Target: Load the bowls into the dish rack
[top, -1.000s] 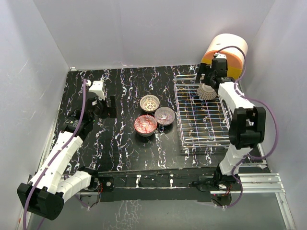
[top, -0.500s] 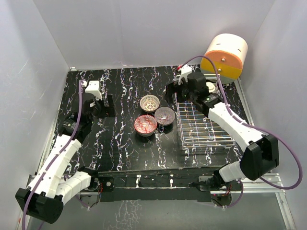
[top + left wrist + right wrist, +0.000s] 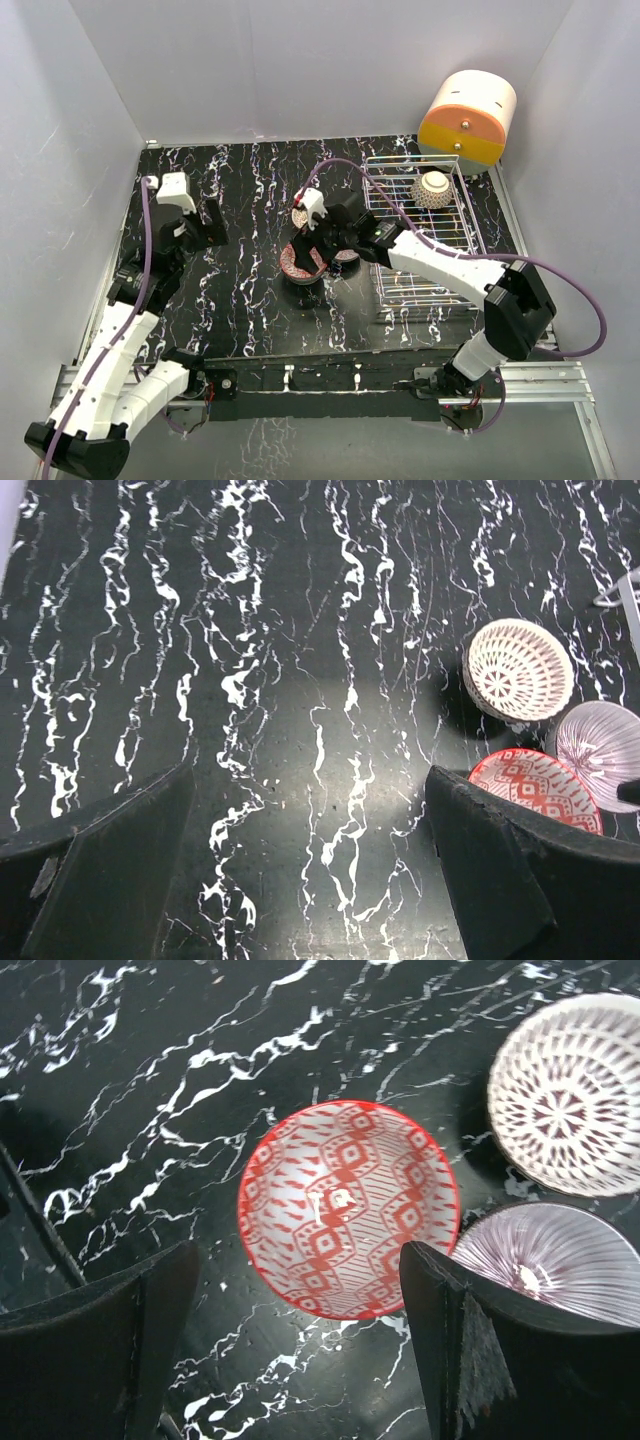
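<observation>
Three bowls stand on the black marbled table: a red-patterned bowl (image 3: 298, 263) (image 3: 348, 1208) (image 3: 530, 783), a white lattice bowl (image 3: 298, 212) (image 3: 570, 1095) (image 3: 518, 670) and a purplish ribbed bowl (image 3: 560, 1260) (image 3: 600, 750), mostly hidden under my right arm in the top view. A fourth bowl (image 3: 433, 188) lies upside down at the far end of the silver wire dish rack (image 3: 425, 262). My right gripper (image 3: 312, 245) (image 3: 300, 1360) is open and empty, just above the red bowl. My left gripper (image 3: 220, 228) (image 3: 310, 880) is open and empty over bare table, left of the bowls.
An orange-and-cream cylinder (image 3: 467, 117) stands beyond the rack's far right corner. White walls close in the table on three sides. A corner of the rack (image 3: 625, 585) shows at the right edge of the left wrist view.
My right gripper has let go of the bowl at the rack's far end and swung left over the three table bowls. My left arm has drawn slightly left.
</observation>
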Available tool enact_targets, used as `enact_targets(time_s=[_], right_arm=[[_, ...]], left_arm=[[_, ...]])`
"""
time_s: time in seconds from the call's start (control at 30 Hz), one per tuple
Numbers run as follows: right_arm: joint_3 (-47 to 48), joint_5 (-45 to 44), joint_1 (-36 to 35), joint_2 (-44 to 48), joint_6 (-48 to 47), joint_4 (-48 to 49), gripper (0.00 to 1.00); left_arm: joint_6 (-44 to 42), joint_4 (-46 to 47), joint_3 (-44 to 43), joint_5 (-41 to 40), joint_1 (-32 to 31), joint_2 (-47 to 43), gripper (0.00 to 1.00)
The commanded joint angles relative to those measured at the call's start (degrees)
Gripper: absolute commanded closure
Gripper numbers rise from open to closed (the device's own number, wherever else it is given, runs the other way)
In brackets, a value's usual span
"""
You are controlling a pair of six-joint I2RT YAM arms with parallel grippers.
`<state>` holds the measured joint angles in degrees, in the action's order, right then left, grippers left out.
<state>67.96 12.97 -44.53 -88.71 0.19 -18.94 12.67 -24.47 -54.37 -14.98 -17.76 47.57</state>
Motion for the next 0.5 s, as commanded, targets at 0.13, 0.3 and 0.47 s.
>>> enact_targets(time_s=[0.13,0.3,0.47], right_arm=[[-0.9,4.8,-2.8,-2.0,-4.6,4.7,0.19],[0.4,2.9,-5.3,-5.6,-6.3,4.0,0.23],[1.9,2.0,-7.2,-8.1,-7.2,2.6,0.28]], left_arm=[[0.8,0.0,-2.1,-7.1,-0.2,-6.5,0.03],[0.8,0.0,-2.0,-7.5,-0.2,-7.0,0.03],[0.9,-0.1,-1.5,-7.9,-0.2,-7.3,0.03]])
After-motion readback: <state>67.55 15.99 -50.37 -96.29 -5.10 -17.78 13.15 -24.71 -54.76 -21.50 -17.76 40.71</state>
